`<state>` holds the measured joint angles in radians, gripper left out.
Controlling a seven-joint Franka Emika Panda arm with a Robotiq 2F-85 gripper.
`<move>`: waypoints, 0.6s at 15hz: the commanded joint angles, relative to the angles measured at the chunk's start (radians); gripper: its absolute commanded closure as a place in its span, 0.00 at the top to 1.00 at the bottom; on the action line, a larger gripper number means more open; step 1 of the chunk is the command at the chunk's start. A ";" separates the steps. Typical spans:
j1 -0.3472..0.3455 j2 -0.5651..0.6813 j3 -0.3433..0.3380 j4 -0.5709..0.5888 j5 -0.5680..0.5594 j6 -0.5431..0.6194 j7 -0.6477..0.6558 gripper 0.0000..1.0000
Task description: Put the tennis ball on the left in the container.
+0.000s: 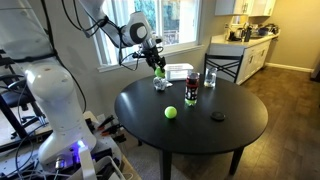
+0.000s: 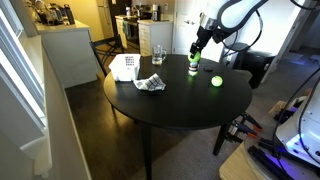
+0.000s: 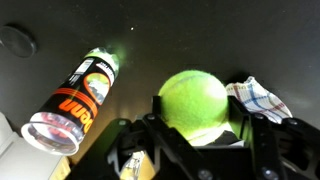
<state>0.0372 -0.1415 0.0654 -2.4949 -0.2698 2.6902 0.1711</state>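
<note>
My gripper [image 3: 197, 118] is shut on a fuzzy yellow-green tennis ball [image 3: 194, 98] and holds it in the air over the round black table. In an exterior view the gripper [image 1: 157, 68] with the ball [image 1: 158, 73] hangs above a checked cloth, just beside the low whitish container. The container also shows in an exterior view [image 2: 124, 68], well apart from the gripper [image 2: 198, 47]. A second tennis ball [image 1: 170, 113] lies loose on the table and shows in both exterior views [image 2: 216, 81].
A tall tennis ball can [image 1: 191, 88] [image 2: 193, 65] [image 3: 75, 100] stands near the table's middle. A clear glass [image 1: 210, 78] [image 2: 157, 55], a checked cloth [image 2: 150, 84] [image 3: 262, 98] and a small dark disc [image 1: 218, 117] [image 3: 15, 40] are also on the table. A chair [image 1: 225, 65] stands behind it.
</note>
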 commanded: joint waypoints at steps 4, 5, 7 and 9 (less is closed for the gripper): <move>-0.152 -0.136 0.021 -0.025 -0.286 -0.094 0.142 0.39; -0.173 -0.145 0.020 -0.021 -0.327 -0.106 0.152 0.39; -0.214 -0.154 0.015 -0.011 -0.408 -0.103 0.182 0.39; -0.240 -0.147 0.004 0.003 -0.461 -0.086 0.204 0.39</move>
<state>-0.1630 -0.2715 0.0655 -2.4992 -0.6453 2.6102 0.3174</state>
